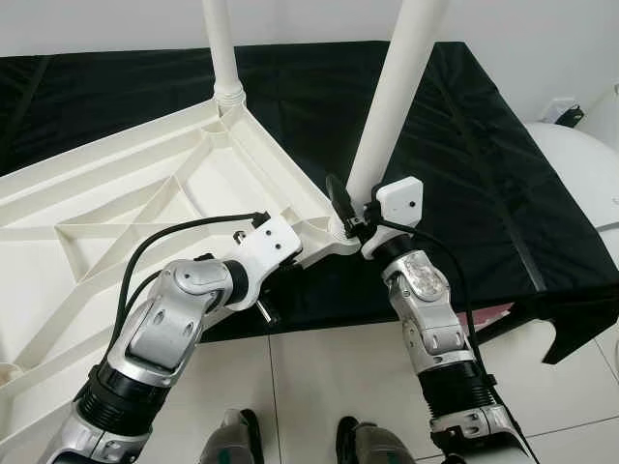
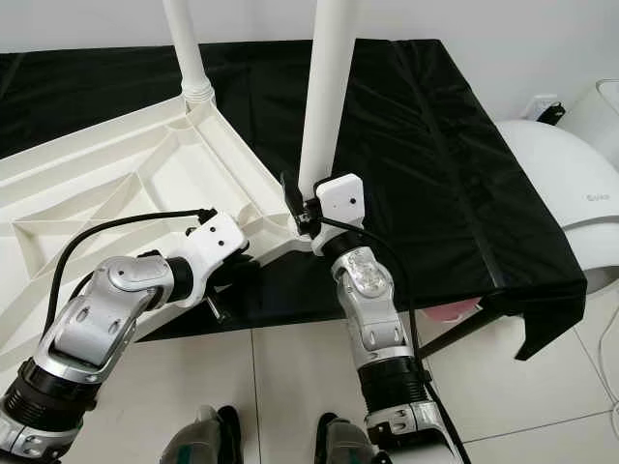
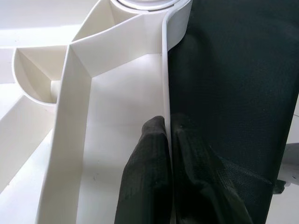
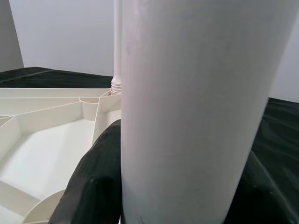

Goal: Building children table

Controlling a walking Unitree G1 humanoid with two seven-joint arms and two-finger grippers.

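The white plastic tabletop (image 1: 126, 193) lies upside down on a black-covered table (image 1: 484, 174), its ribbed underside facing up. One white leg (image 1: 222, 48) stands in the far corner socket. A second, thicker white leg (image 1: 397, 87) stands at the near corner, leaning slightly right. My right gripper (image 1: 350, 215) is shut on the base of this leg; in the right wrist view the black fingers (image 4: 93, 186) sit either side of the leg (image 4: 196, 93). My left gripper (image 3: 168, 154) is shut on the tabletop's thin edge wall (image 3: 164, 70), close to the near corner.
The tabletop overhangs the black table's front edge on the left. A rounded white appliance (image 1: 580, 164) stands on the right beyond the table. A black table leg (image 1: 571, 338) angles down at the right. Tiled floor (image 1: 319, 387) and my feet lie below.
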